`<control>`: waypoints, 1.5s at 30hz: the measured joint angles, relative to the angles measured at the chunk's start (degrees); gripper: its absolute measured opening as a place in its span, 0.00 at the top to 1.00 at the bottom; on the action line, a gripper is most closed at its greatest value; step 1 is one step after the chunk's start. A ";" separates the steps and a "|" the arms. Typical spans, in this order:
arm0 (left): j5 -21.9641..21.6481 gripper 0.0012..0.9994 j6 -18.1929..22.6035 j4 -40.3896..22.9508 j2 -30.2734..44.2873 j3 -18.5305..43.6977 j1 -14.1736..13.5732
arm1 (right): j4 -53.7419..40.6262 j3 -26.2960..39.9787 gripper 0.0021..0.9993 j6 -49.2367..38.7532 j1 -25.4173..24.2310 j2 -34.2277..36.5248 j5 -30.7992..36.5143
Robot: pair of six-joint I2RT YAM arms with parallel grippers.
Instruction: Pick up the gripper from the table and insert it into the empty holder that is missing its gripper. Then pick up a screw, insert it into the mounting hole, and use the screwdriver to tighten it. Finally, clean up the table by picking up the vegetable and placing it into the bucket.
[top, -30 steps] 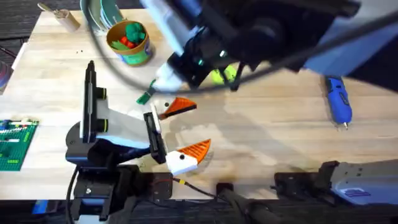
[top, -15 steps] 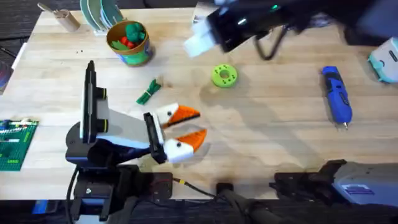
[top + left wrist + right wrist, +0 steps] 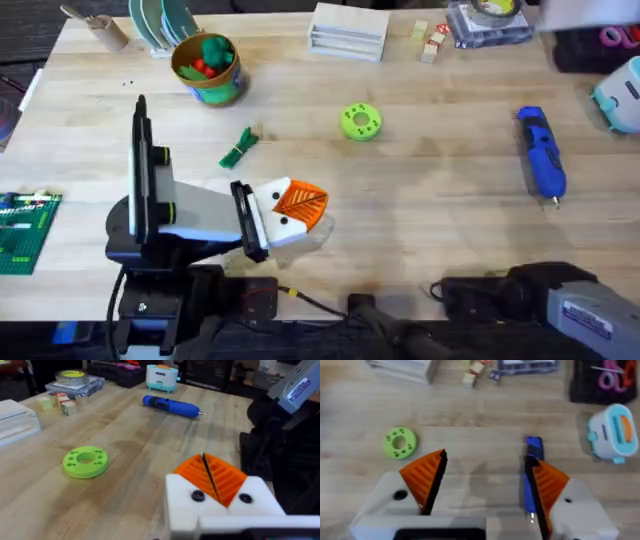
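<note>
The right arm has drawn back over the counter [image 3: 450,200], leaving the holder [image 3: 200,212] uncovered. Its two orange fingers, apart a second ago, now meet tip to tip. I judge the gripper [image 3: 300,197] seated and the screwdriver next.

That holder is the left end effector [image 3: 204,462], clenched on nothing. The right end effector [image 3: 487,467] hangs released above the counter, with the blue screwdriver [image 3: 533,447] below, beside its right finger. The bucket [image 3: 207,68] and the flat green vegetable [image 3: 237,148] lie off the left end effector's left side, the vegetable nearer.
</note>
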 joint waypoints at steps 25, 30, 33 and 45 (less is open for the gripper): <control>0.01 1.00 1.55 -0.02 0.00 0.00 0.00 | 17.14 -19.00 0.01 -28.07 -28.72 28.35 -9.14; 0.02 1.00 1.55 -0.02 0.00 0.00 0.00 | 19.72 -19.00 0.01 -29.78 -28.72 34.38 -9.27; 0.00 1.00 1.55 -0.02 0.00 0.00 0.00 | 21.89 -19.00 0.01 -30.40 -28.72 36.37 -9.29; 0.01 1.00 1.55 -0.02 -0.02 0.00 0.00 | 23.17 -19.02 0.01 -30.80 -28.77 37.17 -9.31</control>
